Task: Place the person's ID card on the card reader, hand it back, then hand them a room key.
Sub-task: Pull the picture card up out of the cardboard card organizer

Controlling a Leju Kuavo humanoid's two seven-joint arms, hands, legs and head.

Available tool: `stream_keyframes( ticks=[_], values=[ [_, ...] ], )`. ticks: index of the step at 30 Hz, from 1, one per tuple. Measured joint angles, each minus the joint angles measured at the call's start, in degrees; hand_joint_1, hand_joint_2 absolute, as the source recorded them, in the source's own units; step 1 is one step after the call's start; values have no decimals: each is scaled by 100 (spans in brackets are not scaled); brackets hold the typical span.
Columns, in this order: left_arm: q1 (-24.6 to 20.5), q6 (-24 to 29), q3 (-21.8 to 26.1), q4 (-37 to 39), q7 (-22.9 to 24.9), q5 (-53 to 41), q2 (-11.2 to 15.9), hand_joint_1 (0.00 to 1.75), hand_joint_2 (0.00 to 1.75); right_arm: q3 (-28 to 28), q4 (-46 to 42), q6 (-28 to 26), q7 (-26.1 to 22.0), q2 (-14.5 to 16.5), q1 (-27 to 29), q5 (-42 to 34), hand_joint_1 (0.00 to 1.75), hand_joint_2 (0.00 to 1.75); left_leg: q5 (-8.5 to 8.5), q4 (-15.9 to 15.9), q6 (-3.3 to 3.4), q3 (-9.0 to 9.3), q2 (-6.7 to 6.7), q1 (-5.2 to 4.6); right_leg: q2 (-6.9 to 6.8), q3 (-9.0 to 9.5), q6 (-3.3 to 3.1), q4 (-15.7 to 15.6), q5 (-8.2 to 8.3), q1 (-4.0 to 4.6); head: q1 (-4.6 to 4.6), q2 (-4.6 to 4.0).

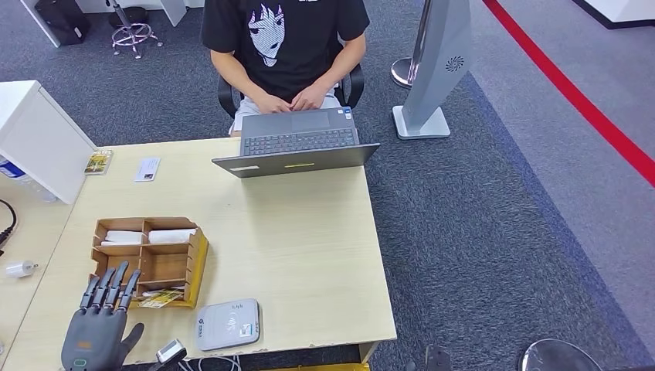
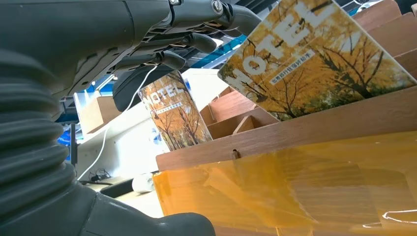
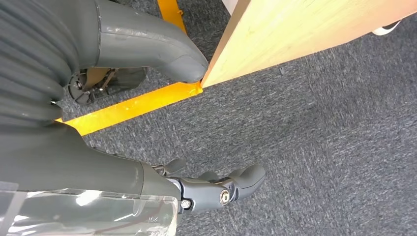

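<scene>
My left hand (image 1: 100, 321) hovers at the table's front left corner, fingers spread and pointing at the wooden organizer (image 1: 147, 259); it holds nothing. Yellow hotel key cards (image 1: 161, 297) lie in the organizer's nearest compartment. In the left wrist view my left hand (image 2: 98, 59) is close to two such key cards (image 2: 174, 115) (image 2: 314, 59), not touching them. The grey-white card reader (image 1: 228, 325) sits at the front edge with nothing on it. A small white card (image 1: 147, 168) lies at the far left. My right hand (image 3: 74, 123) hangs empty beside the table edge (image 3: 275, 39), over carpet.
A person sits behind an open laptop (image 1: 297, 147) at the table's (image 1: 309, 232) far side, hands near its keyboard. A yellow card (image 1: 99, 161) lies beside a white box (image 1: 39, 139) at the left. A grey stand (image 1: 436, 69) rises on the carpet to the right.
</scene>
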Motion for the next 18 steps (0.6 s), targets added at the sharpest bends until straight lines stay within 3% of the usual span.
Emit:
stream_keyframes(
  ticks=[18],
  values=[
    [-26, 17, 4, 86, -54, -90, -90, 0, 175, 2, 17, -5, 0, -7, -3, 0, 0, 175, 0, 0, 0, 0, 0, 0, 0, 0, 0, 0, 0, 0, -1, 0]
  ],
)
